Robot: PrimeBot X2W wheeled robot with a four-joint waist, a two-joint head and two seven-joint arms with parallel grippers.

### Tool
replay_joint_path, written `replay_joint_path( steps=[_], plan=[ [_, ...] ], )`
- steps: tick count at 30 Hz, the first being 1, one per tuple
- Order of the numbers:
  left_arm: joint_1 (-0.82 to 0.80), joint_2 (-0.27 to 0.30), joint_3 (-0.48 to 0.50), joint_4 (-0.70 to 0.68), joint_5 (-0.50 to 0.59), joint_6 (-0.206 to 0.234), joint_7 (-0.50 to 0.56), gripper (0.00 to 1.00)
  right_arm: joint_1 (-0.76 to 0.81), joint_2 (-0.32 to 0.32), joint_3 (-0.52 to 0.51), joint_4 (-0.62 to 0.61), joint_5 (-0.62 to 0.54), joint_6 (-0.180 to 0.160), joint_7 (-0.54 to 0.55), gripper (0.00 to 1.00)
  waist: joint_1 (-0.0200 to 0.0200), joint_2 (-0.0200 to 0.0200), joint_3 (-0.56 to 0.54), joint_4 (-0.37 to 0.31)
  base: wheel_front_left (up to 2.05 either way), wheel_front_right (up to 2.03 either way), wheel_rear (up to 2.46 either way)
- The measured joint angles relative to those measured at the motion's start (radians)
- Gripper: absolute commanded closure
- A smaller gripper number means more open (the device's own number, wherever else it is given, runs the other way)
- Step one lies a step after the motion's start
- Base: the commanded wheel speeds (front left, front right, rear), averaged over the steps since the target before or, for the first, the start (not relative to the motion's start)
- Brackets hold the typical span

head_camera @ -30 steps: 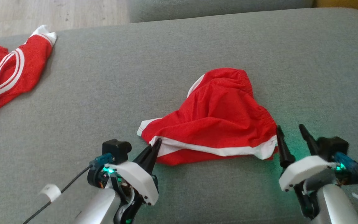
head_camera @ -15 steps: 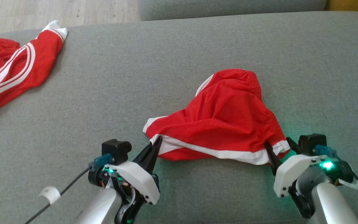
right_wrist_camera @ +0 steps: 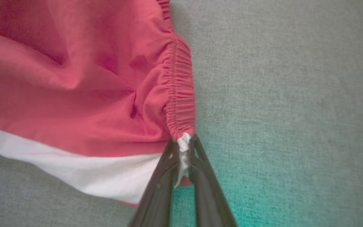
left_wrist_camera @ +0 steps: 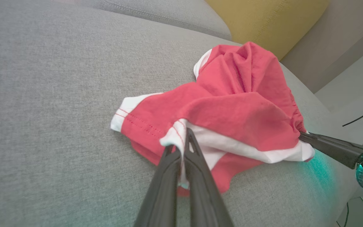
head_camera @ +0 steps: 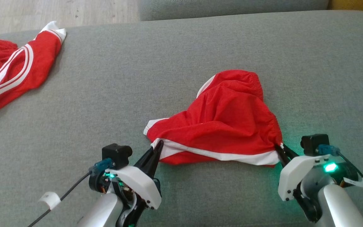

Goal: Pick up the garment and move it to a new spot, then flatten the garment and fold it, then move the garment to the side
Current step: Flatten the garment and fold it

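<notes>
Shorts (head_camera: 225, 126) lay w/ long axis L-R, waistband at R end; L gripper (head_camera: 159, 144) & R gripper (head_camera: 279, 147) each pinched a near corner.

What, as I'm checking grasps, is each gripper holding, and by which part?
Both hold the red garment: left gripper a white-trimmed hem corner, right gripper the white edge by the elastic band.

left gripper (head_camera: 158, 144): fingers pressed together, pinching the garment (head_camera: 225, 126)
right gripper (head_camera: 280, 148): fingers pressed together, pinching its other end
arms: low, reaching forward
</notes>
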Motion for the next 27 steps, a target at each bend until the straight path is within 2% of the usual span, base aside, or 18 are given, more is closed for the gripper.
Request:
replay_joint_path(
  steps=[1, 8, 14, 21, 27],
  plan=[
    [0.0, 0.0, 0.0, 0.0, 0.0, 0.0, 0.0, 1.0, 0.003, -0.002, 0.003, -0.005, 0.004, 0.0, 0.0, 1.0, 0.0, 0.0, 0.0, -0.001, 0.0, 0.0, 0.0],
    [0.0, 0.004, 0.006, -0.01, -0.008, 0.009, -0.018, 1.0, 0.019, -0.005, 0.021, -0.065, 0.039, 0.0, -0.033, 1.0, 0.0, 0.0, -0.012, -0.006, 0.0, 0.0, 0.0],
    [0.0, 0.029, 0.045, -0.061, -0.021, 0.024, -0.048, 1.0, 0.019, -0.005, 0.011, -0.174, 0.068, 0.0, -0.082, 1.0, 0.0, 0.0, -0.041, -0.011, 0.0, 0.0, 0.0],
    [-0.004, 0.081, 0.113, -0.23, -0.043, 0.041, -0.061, 1.0, 0.01, -0.005, 0.006, -0.357, 0.136, 0.0, -0.098, 1.0, 0.0, 0.0, -0.095, -0.014, 0.0, 0.0, 0.0],
    [-0.041, 0.142, 0.153, -0.395, -0.044, 0.06, -0.019, 1.0, 0.006, -0.012, 0.011, -0.508, 0.187, 0.0, -0.084, 1.0, -0.0001, 0.0, -0.14, -0.016, 0.0, 0.0, 0.0]
  ],
)
